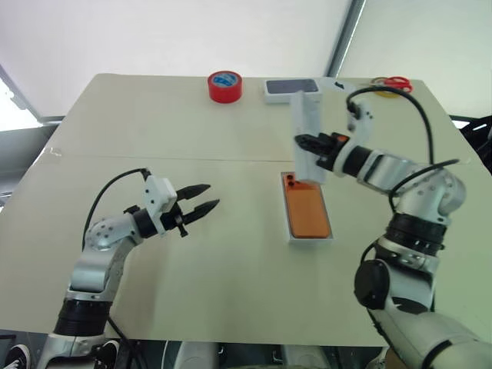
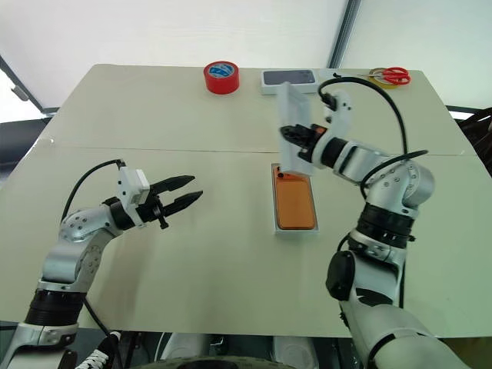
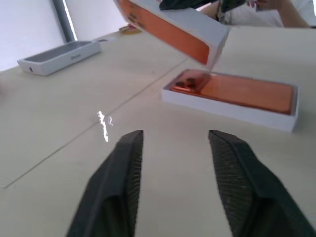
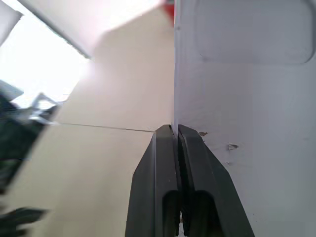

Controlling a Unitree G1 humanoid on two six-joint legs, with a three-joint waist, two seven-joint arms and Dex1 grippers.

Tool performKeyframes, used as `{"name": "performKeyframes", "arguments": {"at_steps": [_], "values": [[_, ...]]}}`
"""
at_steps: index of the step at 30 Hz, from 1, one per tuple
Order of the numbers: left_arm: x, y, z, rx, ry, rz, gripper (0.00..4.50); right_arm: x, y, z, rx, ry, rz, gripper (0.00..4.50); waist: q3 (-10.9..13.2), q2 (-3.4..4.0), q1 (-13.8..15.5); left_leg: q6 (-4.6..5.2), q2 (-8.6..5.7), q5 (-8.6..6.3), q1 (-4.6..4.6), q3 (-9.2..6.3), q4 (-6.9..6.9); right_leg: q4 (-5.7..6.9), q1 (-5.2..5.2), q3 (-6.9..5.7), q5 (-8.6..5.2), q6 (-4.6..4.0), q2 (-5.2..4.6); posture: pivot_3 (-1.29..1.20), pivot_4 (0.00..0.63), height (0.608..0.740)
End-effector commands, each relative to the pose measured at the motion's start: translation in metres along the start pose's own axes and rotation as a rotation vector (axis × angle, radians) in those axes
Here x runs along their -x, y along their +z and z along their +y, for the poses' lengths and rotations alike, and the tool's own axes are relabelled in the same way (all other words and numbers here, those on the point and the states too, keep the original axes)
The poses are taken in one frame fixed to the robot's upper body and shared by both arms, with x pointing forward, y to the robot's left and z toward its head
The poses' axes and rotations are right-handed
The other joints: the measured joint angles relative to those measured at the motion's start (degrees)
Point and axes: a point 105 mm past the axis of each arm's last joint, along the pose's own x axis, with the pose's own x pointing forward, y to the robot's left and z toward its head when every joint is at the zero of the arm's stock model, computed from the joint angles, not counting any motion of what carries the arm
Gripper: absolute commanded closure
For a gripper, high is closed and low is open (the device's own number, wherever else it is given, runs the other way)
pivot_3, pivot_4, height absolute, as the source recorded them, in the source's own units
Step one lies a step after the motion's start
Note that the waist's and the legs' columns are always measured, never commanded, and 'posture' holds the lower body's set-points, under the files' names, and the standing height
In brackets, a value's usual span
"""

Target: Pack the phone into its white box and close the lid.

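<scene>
Both arms are built from rounded silver-grey metallic segments joined by black ribbed collars, with small dark screws set into the joint housings. The left gripper (image 1: 201, 205) ends a black wrist section capped by a boxy white housing; its two fingers (image 3: 121, 187) are black, tapering wedges with finely ridged inner faces. A thin black cable loops from that white housing back over the silver forearm. The right gripper (image 1: 305, 142) has the same black fingers (image 4: 160, 182), long and smooth-sided with hollow slots near their roots, and carries a small orange marking beside a white bracket. A thicker black cable arcs from this bracket down to the right arm's silver elbow.
</scene>
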Motion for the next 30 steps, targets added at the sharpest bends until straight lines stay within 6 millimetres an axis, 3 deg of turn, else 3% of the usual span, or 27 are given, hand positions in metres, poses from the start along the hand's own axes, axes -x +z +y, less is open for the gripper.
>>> {"name": "performKeyframes", "arguments": {"at_steps": [1,2,3,7,11,22,27,30], "values": [[-0.009,0.006,-0.003,0.019,0.014,-0.030,3.83,0.010,-0.004,0.043,-0.028,0.206,-0.044,4.50,0.00,0.02,0.17,-0.03,0.00,0.02,-0.05,0.01,0.00,0.02,-0.03,0.00,0.00,0.00,0.00,0.00,0.150,0.740],[-0.014,0.007,-0.005,0.025,0.013,-0.039,4.34,0.013,-0.015,0.052,-0.065,0.280,-0.012,4.50,-0.01,0.02,0.20,-0.04,-0.01,0.02,-0.07,0.00,0.03,0.01,-0.04,0.00,0.00,0.00,-0.01,0.00,0.150,0.740],[-0.018,0.007,-0.007,0.034,0.014,-0.047,4.43,0.016,-0.025,0.059,-0.076,0.334,0.018,4.50,-0.01,0.01,0.25,-0.02,-0.01,0.01,-0.10,0.00,0.05,0.01,-0.05,0.00,0.00,0.00,-0.01,0.00,0.150,0.740],[-0.030,0.010,-0.013,0.036,0.006,-0.068,4.43,0.037,-0.058,0.073,-0.126,0.496,0.158,4.50,-0.02,-0.01,0.41,0.03,-0.06,-0.02,-0.11,-0.04,0.18,-0.02,0.03,-0.02,0.01,0.01,-0.06,0.00,0.150,0.740],[-0.037,0.011,-0.020,0.042,-0.016,-0.082,4.43,0.054,-0.076,0.076,-0.218,0.468,0.250,4.50,-0.01,-0.01,-0.04,0.09,-0.06,-0.05,-0.11,-0.03,0.19,-0.06,0.02,-0.01,0.00,0.01,-0.07,0.00,0.150,0.740],[-0.048,0.011,-0.032,0.074,-0.029,-0.108,4.43,0.027,-0.088,0.072,-0.404,0.377,0.201,4.50,-0.02,-0.03,0.29,0.08,0.05,-0.03,-0.12,-0.01,0.20,-0.05,-0.02,0.03,0.00,0.02,0.10,0.00,0.150,0.740],[-0.052,0.007,-0.040,0.094,-0.039,-0.099,4.43,0.021,-0.097,0.055,-0.469,0.299,0.234,4.50,-0.03,-0.04,0.27,0.09,0.01,-0.04,-0.13,-0.02,0.26,-0.06,0.03,0.02,0.01,0.03,0.04,0.00,0.150,0.740],[-0.057,-0.004,-0.049,0.097,-0.057,-0.073,4.43,0.018,-0.097,0.032,-0.476,0.184,0.252,4.50,-0.03,-0.04,0.21,0.09,0.02,-0.04,-0.13,-0.02,0.26,-0.06,0.01,0.02,0.01,0.02,0.05,0.00,0.150,0.740]]}}
